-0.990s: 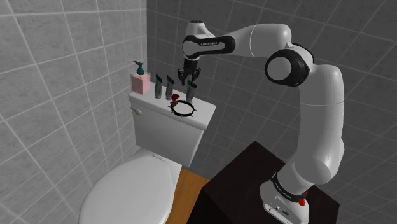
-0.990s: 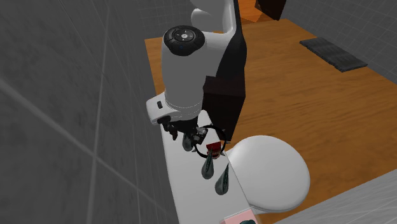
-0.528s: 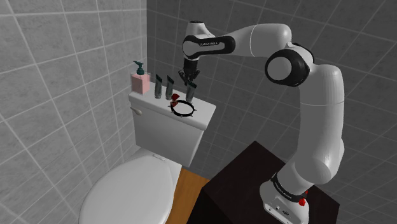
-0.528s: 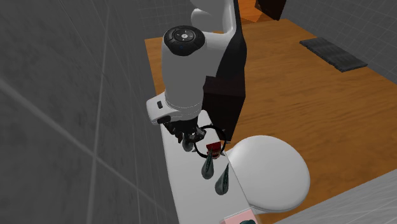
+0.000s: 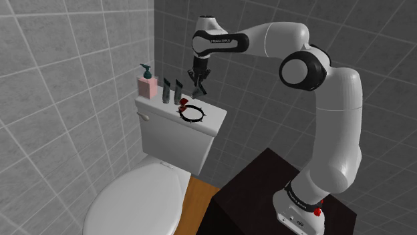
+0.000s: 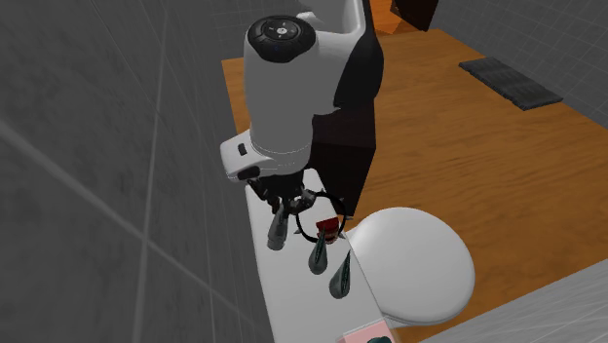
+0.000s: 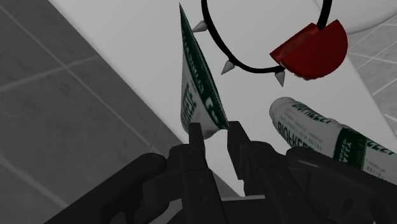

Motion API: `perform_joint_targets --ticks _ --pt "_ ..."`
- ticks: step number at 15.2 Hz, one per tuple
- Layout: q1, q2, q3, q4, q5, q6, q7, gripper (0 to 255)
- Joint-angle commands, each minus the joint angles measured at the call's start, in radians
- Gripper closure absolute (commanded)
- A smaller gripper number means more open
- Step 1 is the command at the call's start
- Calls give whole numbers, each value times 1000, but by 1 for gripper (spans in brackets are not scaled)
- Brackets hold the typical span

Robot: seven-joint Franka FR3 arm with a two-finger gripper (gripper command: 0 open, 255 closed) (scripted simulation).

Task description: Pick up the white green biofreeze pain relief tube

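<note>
The white and green Biofreeze tube (image 7: 198, 95) is clasped at its flat end between my black fingers (image 7: 195, 141). My gripper (image 5: 199, 81) is shut on this tube (image 5: 198, 91) and holds it a little above the white toilet tank lid (image 5: 167, 115). In the second exterior view the tube (image 6: 278, 232) hangs below the gripper (image 6: 284, 207) over the tank's back edge. Two more like tubes (image 5: 172, 91) stand upright on the lid, toward the shoulder view's left. One of them (image 7: 331, 145) shows beside my fingers.
A black spiked ring (image 5: 193, 113) with a red piece (image 5: 181, 102) lies on the lid just in front of the held tube. A pink soap dispenser (image 5: 148, 84) stands at the lid's far end. The tiled wall is close behind; the toilet seat cover (image 5: 137, 200) lies below.
My fingers stood apart around the tube a second ago, then closed on it. The hand has since risen, lifting the tube off the tank lid.
</note>
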Motion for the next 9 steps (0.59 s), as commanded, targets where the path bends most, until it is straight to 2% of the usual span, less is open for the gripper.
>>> perform_joint_targets --ticks 1,9 --pt "-1 -6 0 20 1 -25 -3 255" --pt "0 -10 0 121 3 -130 -11 255"
